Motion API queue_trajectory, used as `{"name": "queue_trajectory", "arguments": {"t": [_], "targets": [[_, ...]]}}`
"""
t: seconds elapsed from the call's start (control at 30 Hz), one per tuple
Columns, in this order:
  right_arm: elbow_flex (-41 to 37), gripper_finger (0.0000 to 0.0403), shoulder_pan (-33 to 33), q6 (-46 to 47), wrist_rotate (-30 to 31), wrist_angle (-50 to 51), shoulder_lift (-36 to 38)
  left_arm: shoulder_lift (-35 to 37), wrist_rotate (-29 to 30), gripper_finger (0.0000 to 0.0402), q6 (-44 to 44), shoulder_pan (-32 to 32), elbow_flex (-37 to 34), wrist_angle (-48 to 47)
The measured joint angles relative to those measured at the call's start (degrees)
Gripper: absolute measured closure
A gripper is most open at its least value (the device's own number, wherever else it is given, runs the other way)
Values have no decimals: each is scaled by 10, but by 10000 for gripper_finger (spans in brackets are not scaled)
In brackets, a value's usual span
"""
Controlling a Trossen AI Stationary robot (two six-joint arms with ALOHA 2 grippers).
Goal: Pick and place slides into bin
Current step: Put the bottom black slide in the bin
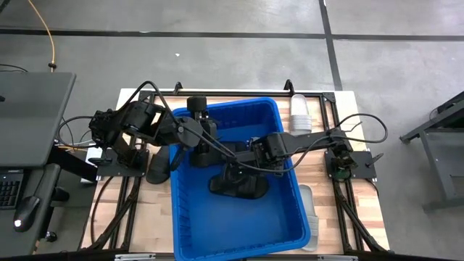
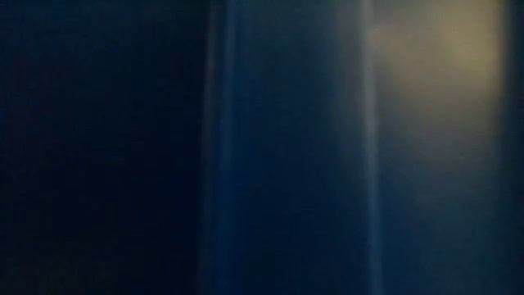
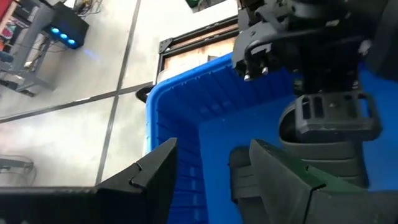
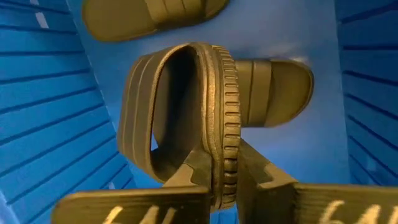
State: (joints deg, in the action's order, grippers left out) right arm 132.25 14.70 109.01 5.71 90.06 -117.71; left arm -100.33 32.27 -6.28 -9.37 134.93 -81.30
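Observation:
The blue bin [image 1: 239, 228] fills the table's middle, and its wall blocks the low view. My right gripper [image 4: 221, 155] reaches down into the bin and is shut on a black slide [image 4: 180, 106]. Two more black slides [image 4: 149, 15] [image 4: 277, 93] lie on the bin's floor beneath it. My left gripper [image 3: 211, 146] hangs open over the bin's far left part with nothing between its fingers. Another black slide [image 1: 158, 165] lies on the table to the left of the bin. Two pale slides [image 1: 300, 112] [image 1: 308, 209] lie on the table to the right of the bin. My right gripper pinches the ribbed edge of the black slide's sole [image 4: 219, 177] between its two fingers. The fingers come from above and point down. The slide stands on its side below them, strap loop [image 4: 140, 112] to one side. I cannot tell whether its lower end touches the bin's floor.
Dark metal frame rails [image 1: 319, 94] run round the wooden table top [image 1: 326, 181]. Cables [image 1: 355, 123] loop over the right arm. A desk [image 1: 29, 101] stands left of the table. The bin's near half shows bare blue floor.

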Motion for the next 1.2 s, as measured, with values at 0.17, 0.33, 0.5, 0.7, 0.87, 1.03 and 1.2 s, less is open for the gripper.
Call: {"name": "queue_trajectory", "arguments": {"t": [0.17,0.33,0.5,0.7,0.87,1.03,1.2], "targets": [[1,390,-8,-23,-32,8,-19,0,-10,211,-1,0,0,1],[1,391,-13,-53,-65,11,-45,0,-12,211,-9,0,0,1],[0,370,-15,-74,-76,-7,-58,0,-13,211,-10,0,0,1],[0,316,-17,-87,-87,-6,-61,0,-16,211,-10,0,0,0],[0,252,-17,-105,-118,-4,-61,0,-28,211,-22,0,0,1],[0,163,-16,-116,-111,-3,-61,0,-34,211,-28,0,0,2],[0,91,-16,-116,-120,-1,-61,0,-34,211,-28,0,0,1]]}}
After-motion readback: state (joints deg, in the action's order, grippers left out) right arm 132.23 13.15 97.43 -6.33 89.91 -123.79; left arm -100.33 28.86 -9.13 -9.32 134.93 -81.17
